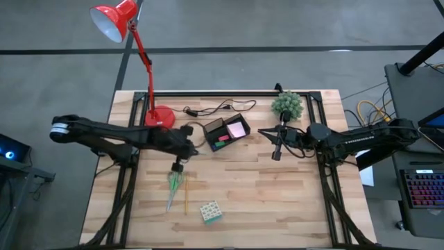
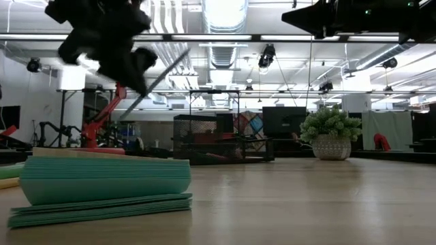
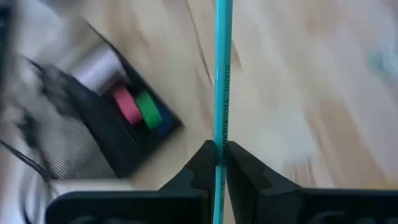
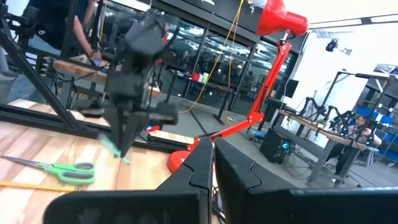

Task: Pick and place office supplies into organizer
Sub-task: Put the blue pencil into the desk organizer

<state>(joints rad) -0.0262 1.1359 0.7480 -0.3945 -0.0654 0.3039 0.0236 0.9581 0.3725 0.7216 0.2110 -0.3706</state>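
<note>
Front edge: teal paper stack sat nearest the tabletop edge, bare wood to its right.
Mid-table: scissors and yellow pencil lay side by side.
Left tool: clenched on teal pencil, above the scissors.
Organizer: beyond, holding pink pad and erasers.
Right tool: fingers closed, empty, near plant.
Lamp: rear left.

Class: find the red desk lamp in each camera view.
High: red lamp, top left.
Low: its red arm, left, behind the left end effector.
Left wrist: not in it.
Right wrist: upper right.
Shared landmark: left end effector holding the teal pencil.
</note>
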